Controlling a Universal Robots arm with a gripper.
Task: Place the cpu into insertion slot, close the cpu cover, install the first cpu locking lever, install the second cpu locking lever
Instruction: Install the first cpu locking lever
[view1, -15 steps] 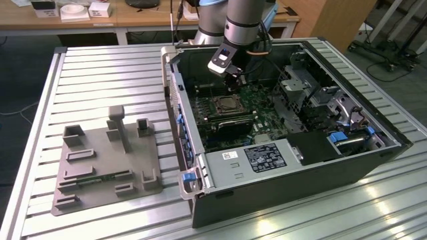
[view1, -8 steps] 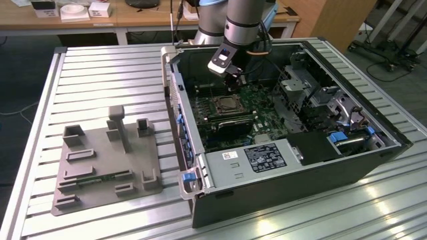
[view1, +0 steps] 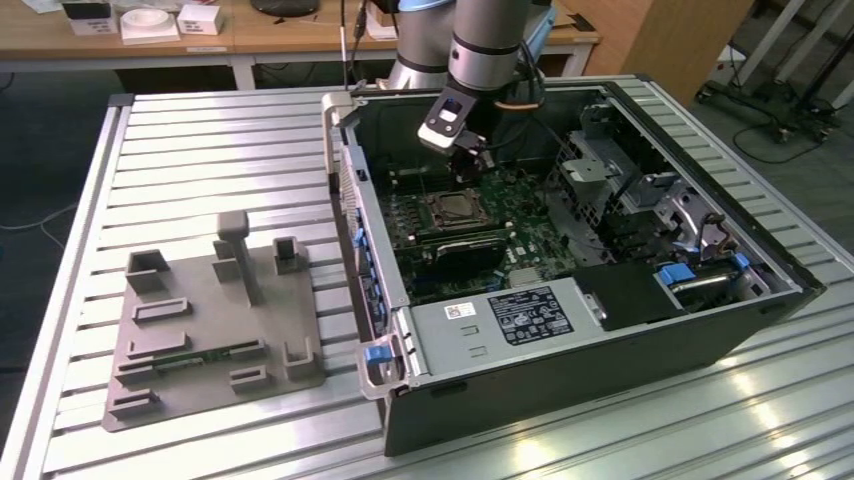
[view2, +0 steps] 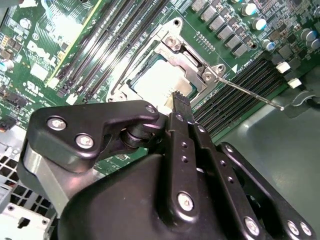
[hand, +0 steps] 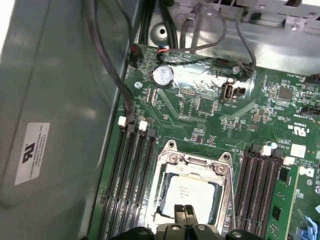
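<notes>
Fixtures come first: at the exterior view's left we see a grey moulded tray (view1: 200, 320) on the slatted metal table (view1: 200, 140). Right of it stands the open computer case (view1: 561, 380), its walls hemming in the gripper (view1: 477, 165). Its fingers (hand: 179, 215) are pressed together, holding nothing, close over the cpu (hand: 190, 192), which sits in the insertion slot (view1: 454, 208) framed by the cpu cover (hand: 195, 162). One locking lever (view2: 250, 92) juts free. Wooden desks (view1: 267, 45) stand behind.
</notes>
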